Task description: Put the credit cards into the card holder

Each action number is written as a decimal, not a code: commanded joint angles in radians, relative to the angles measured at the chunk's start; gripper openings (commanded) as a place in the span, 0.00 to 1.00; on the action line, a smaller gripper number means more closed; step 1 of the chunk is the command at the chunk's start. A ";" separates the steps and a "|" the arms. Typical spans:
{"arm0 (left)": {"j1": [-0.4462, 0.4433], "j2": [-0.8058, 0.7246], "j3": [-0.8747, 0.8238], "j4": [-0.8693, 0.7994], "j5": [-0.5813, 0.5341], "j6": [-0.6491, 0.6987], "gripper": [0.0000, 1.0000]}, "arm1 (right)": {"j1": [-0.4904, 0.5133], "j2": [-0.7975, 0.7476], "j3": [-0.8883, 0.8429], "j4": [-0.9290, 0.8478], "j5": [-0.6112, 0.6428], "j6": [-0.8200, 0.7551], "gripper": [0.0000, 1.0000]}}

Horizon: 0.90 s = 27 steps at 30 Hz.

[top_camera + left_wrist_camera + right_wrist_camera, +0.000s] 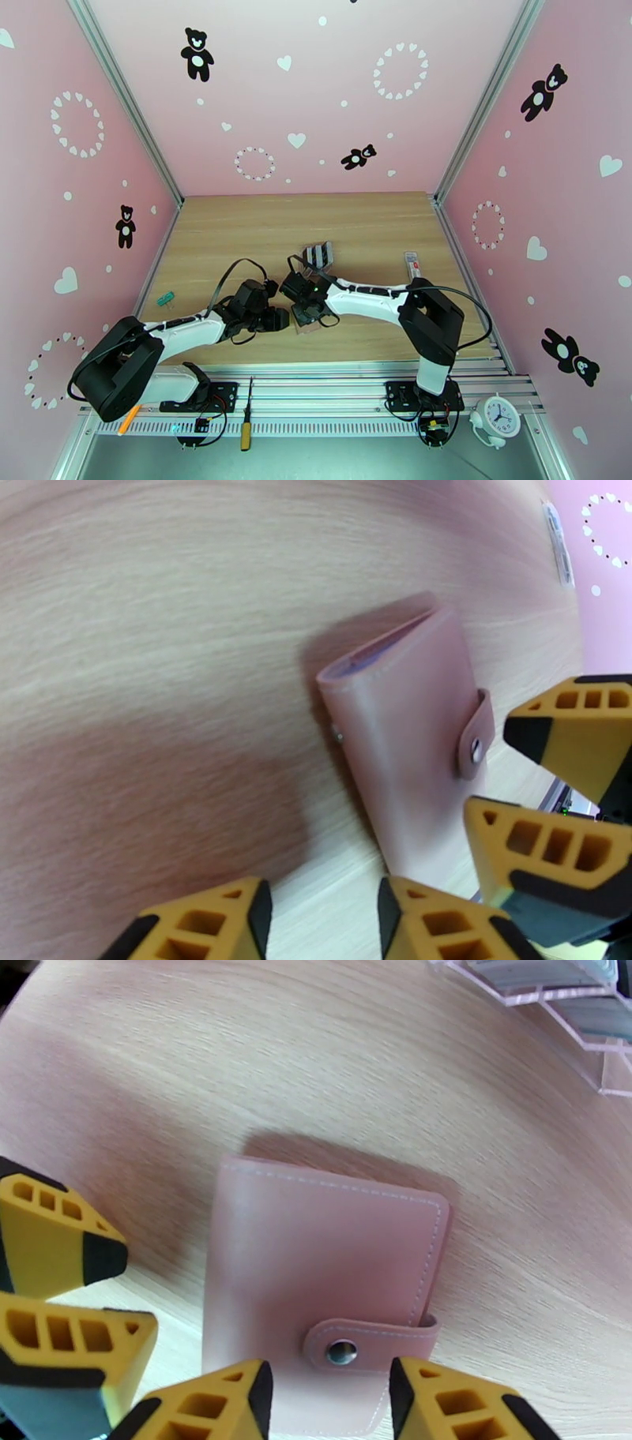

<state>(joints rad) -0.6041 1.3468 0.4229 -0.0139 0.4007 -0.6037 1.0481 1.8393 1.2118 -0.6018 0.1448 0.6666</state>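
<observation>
Nothing is loaded yet: the card holder [316, 1260] is lying snapped shut on the desk [237, 1055], near centre. The left pincer [324, 910] and right pincer [329, 1378] are hovering open and empty beside it, and the credit cards [319, 254] are waiting farther back.

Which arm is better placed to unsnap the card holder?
Right, likely: the right claw is open with the snap tab ahead of its gap; the left claw sits beside the card holder's corner.
</observation>
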 commanded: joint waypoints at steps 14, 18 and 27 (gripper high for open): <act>0.009 0.015 -0.007 -0.015 -0.021 0.029 0.42 | 0.007 0.120 0.071 -0.027 0.046 0.010 0.38; 0.008 0.019 -0.003 -0.015 -0.016 0.028 0.42 | 0.007 0.127 0.072 -0.035 0.064 0.012 0.36; 0.008 0.043 0.028 -0.026 -0.016 0.038 0.42 | 0.007 0.111 0.050 -0.012 0.059 0.011 0.23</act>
<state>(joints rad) -0.6033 1.3609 0.4335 -0.0158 0.4011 -0.5877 1.0538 1.9251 1.2736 -0.6025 0.1955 0.6720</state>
